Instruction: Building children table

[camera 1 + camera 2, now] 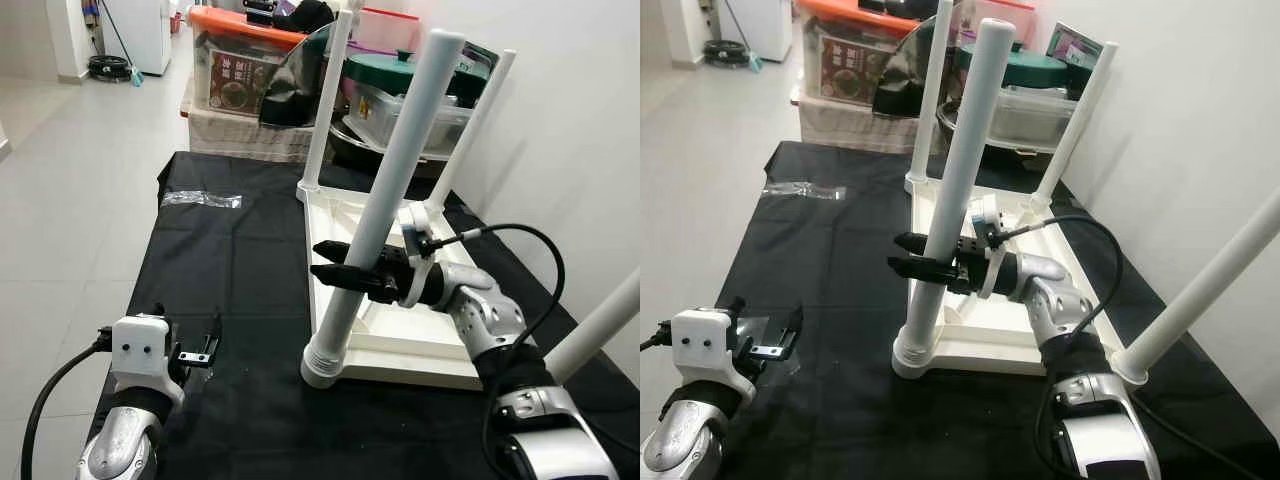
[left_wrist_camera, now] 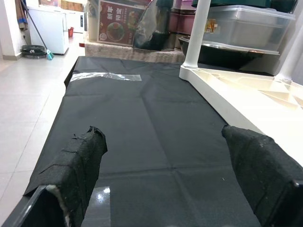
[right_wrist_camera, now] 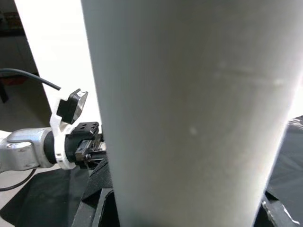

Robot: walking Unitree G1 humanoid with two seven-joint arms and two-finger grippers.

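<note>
A white children's table (image 1: 340, 215) lies upside down on a black cloth (image 1: 240, 270), with its legs pointing up. My right gripper (image 1: 335, 259) reaches in from the right and is shut on the near-left leg (image 1: 400, 150) at about a third of its height. That leg's ribbed base (image 1: 325, 365) sits at the table's near-left corner. In the right wrist view the leg (image 3: 189, 118) stands right against the camera. My left gripper (image 1: 190, 335) hovers open over the cloth at the front left, apart from the table, with nothing between its fingers (image 2: 80, 165).
Three other legs stand at the back left (image 1: 330, 100), the back right (image 1: 470, 130) and the near right (image 1: 600, 325). A strip of clear tape lies on the cloth's far left. Storage boxes (image 1: 240, 70) are stacked behind, and a white wall runs along the right.
</note>
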